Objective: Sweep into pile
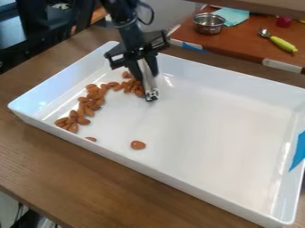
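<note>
While the gripper [147,76] pinches a pale tool [149,84] beside the almonds [92,100] banded along the left of the white tray [226,103], gathering looks unfinished, and the next stroke should push the almonds at the band's far end left.

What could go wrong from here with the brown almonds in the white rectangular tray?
The narrow, pale tool in the black two-finger gripper might let almonds slip past. The lone almond lies apart from the curved band, so a sweep could miss it. Another almond, close to the tray's near wall, may be hard to get behind.
</note>
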Available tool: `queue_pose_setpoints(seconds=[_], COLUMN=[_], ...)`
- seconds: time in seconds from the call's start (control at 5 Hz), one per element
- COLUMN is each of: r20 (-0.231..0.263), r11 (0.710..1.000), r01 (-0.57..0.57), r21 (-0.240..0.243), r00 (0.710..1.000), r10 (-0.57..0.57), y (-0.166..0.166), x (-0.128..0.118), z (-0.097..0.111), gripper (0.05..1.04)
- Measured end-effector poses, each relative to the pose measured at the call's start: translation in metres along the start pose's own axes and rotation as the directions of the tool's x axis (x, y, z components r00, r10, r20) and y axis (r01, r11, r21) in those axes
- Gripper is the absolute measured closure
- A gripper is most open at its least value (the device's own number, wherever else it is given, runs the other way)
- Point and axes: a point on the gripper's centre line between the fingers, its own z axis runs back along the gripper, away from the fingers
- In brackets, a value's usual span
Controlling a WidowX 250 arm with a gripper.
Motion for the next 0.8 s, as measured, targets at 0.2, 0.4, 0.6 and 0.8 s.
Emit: queue_pose_setpoints(seconds=[0.2,0.4,0.6,0.8], r20=[0.001,0.013,0.021,0.029], r11=[0.993,0.973,0.937,0.897], r01=[-0.118,-0.230,-0.348,-0.438], r21=[0.012,0.027,0.043,0.055], r00=[0.993,0.973,0.938,0.899], r10=[0.118,0.230,0.347,0.437], y=[0.011,0.028,0.046,0.066], x=[0.001,-0.001,-0.009,-0.021], z=[0.001,0.012,0.021,0.034], gripper=[0.756,0.756,0.756,0.756])
